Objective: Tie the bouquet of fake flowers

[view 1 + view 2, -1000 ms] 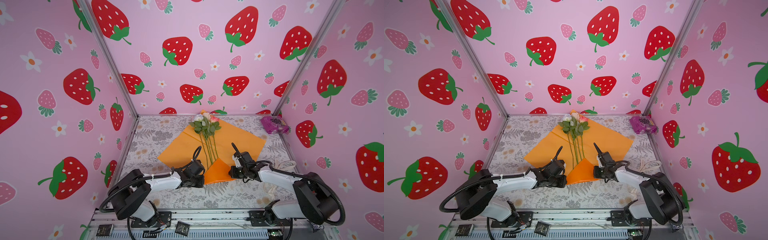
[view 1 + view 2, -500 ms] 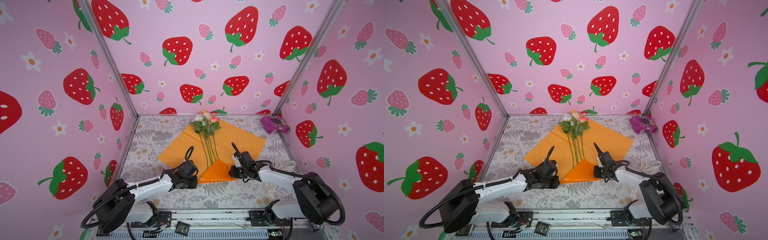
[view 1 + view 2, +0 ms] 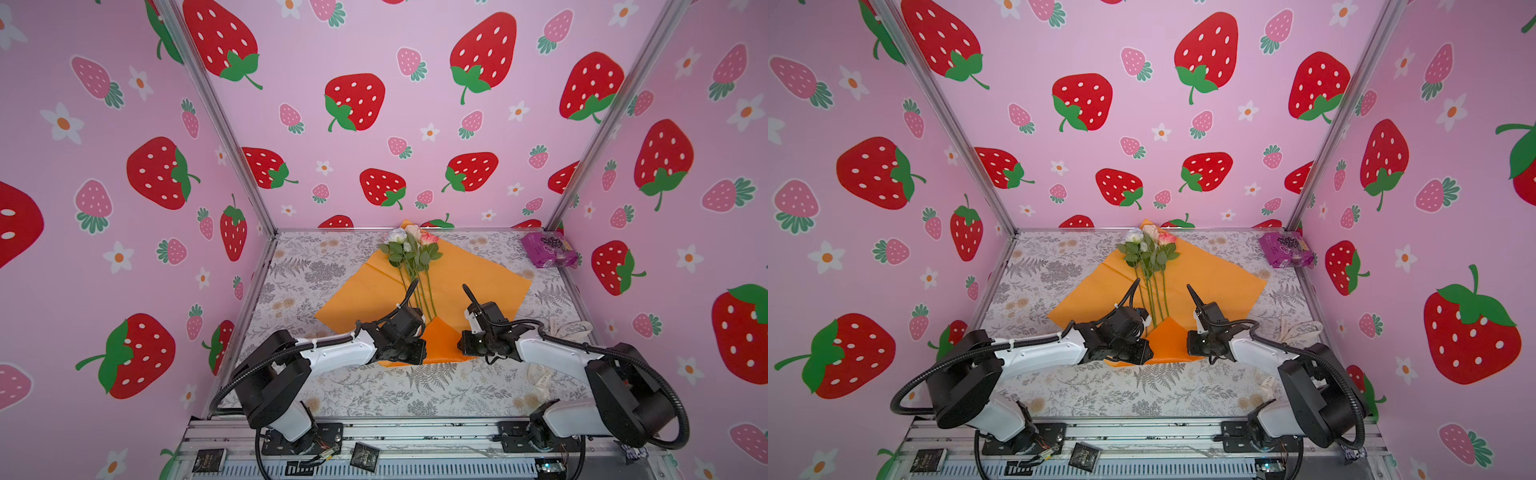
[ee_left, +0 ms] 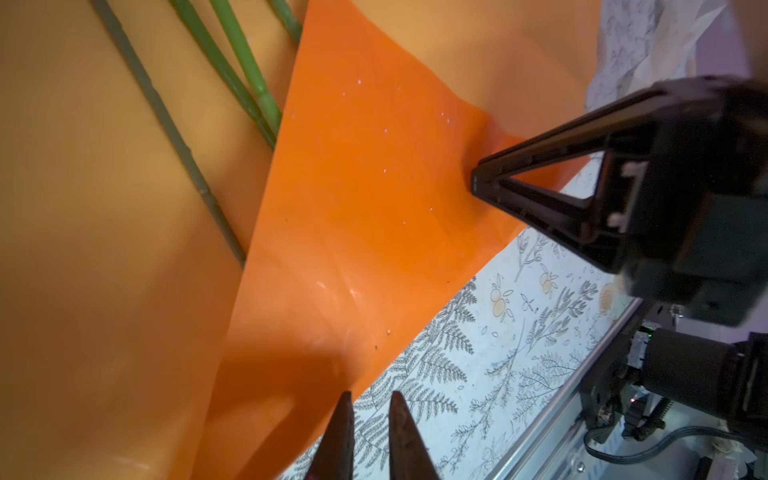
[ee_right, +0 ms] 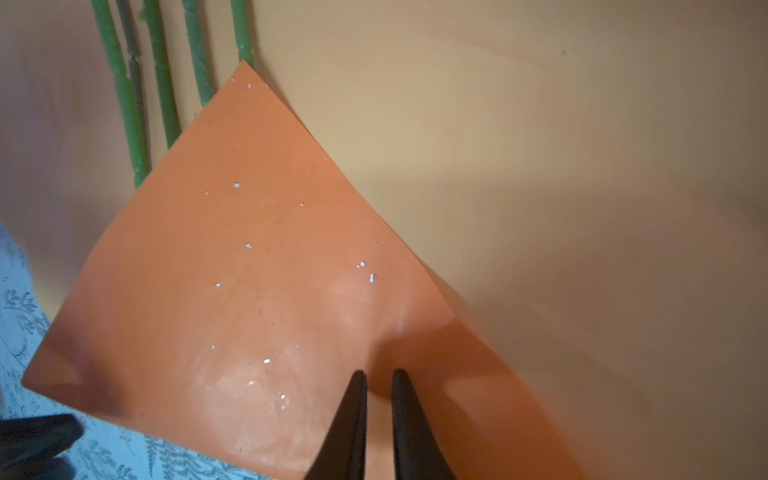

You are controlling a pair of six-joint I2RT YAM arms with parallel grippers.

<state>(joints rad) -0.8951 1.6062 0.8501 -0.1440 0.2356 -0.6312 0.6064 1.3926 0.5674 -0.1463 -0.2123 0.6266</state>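
Observation:
The bouquet of fake flowers (image 3: 409,241) (image 3: 1148,241) lies on the orange wrapping paper (image 3: 478,282), its heads toward the back wall. The paper's near corner is folded into a flap (image 3: 442,340) (image 4: 365,187) (image 5: 249,270) over the ends of the green stems (image 4: 245,83) (image 5: 162,83). My left gripper (image 3: 422,358) (image 4: 370,395) sits at the flap's left front edge, narrowly open, with only tablecloth between its fingers. My right gripper (image 3: 459,345) (image 5: 379,372) (image 4: 473,183) is narrowly open too, and its tips press on the flap's right side.
A purple packet (image 3: 546,249) (image 3: 1287,249) lies in the back right corner. A cream strip (image 3: 569,330) trails on the floral tablecloth (image 3: 415,399) by the right arm. Pink strawberry walls close in three sides. A metal rail (image 3: 415,432) runs along the front.
The left arm drew back to the left from the flap, then came in again to its left front edge. The right gripper has stayed on the flap.

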